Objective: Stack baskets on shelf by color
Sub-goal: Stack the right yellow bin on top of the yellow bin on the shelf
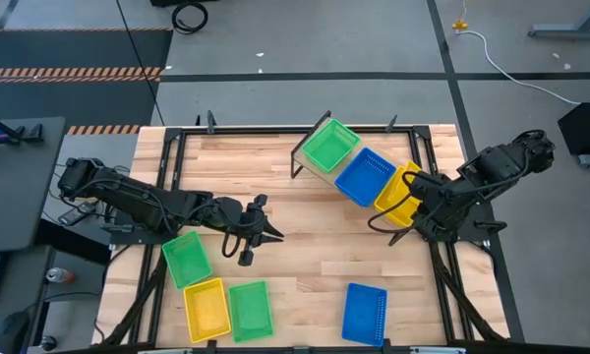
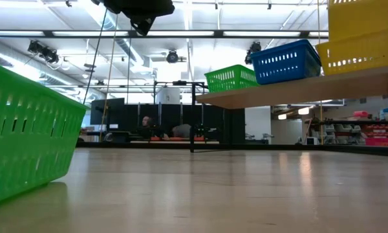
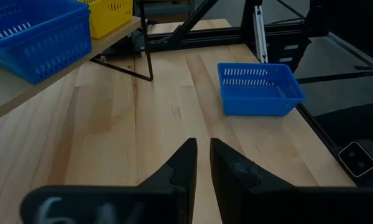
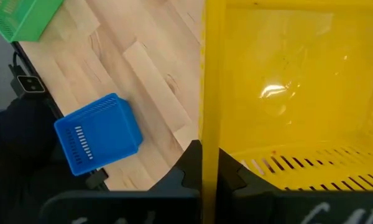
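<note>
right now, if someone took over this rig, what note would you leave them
Right pincer: shut on the rim of a yellow basket at the right end of the shelf.
Left pincer: nearly shut, holding nothing, above the bare mid-table.
Shelf row: green basket, blue basket, then a yellow under the held yellow.
Left on the table: green, yellow and green at front left, blue at front right.
To do: release the yellow, then stack those four by color.

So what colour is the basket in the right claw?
Yellow: the right claw grips the yellow basket's wall, clearest in the right wrist view.
</note>
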You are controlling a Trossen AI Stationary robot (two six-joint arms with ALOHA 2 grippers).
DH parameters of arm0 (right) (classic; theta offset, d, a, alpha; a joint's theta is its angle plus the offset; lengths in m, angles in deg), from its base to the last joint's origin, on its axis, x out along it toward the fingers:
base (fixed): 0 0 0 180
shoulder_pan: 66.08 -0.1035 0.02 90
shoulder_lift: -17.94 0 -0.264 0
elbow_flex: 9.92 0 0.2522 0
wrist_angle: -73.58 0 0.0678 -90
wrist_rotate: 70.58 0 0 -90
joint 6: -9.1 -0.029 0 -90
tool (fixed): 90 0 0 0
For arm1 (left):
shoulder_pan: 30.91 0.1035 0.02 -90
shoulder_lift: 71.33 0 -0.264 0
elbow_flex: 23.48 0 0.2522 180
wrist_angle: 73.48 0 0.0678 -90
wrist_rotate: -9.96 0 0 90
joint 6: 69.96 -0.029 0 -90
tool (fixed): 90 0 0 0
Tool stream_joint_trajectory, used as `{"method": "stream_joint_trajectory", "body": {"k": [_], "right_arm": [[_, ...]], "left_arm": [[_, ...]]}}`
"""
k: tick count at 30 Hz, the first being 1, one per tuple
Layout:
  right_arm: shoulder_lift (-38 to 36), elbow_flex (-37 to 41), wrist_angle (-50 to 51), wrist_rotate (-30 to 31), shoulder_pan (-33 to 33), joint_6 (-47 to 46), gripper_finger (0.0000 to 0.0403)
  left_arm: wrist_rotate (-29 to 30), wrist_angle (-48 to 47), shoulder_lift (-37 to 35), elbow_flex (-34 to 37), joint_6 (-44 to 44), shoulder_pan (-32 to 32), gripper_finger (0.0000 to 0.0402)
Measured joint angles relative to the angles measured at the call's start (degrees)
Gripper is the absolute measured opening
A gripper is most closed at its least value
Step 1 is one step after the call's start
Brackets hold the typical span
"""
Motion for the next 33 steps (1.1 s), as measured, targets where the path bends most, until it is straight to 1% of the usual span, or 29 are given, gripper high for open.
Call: {"method": "stream_joint_trajectory", "body": {"k": [6, 10, 17, 20, 27, 33], "right_arm": [[0.0, 0.0, 0.0, 2.6, 0.0, 0.5, 0.0009], [0.0, 0.0, 0.0, 2.7, 0.0, 0.5, 0.0012], [0.1, 0.0, 0.0, 3.5, 0.0, 0.3, 0.0050], [0.1, 1.4, 0.0, 3.8, 0.0, -0.4, 0.0066], [0.0, 5.9, 0.1, 0.5, 0.0, 0.2, 0.0092], [0.0, 6.1, -0.4, -1.6, 0.0, 0.3, 0.0095]], "left_arm": [[0.0, 0.0, 0.0, 0.0, 0.0, 0.0, 0.0052], [0.0, 0.0, 0.0, 0.0, 0.3, 0.0, 0.0052], [0.0, -0.3, 0.0, 0.0, 0.4, 0.0, 0.0052], [0.0, -0.3, 0.0, 0.0, 0.4, 0.0, 0.0052], [0.0, -0.3, 0.0, 0.0, 0.4, 0.0, 0.0052], [0.0, -0.3, 0.0, 0.0, 0.4, 0.0, 0.0052]]}}
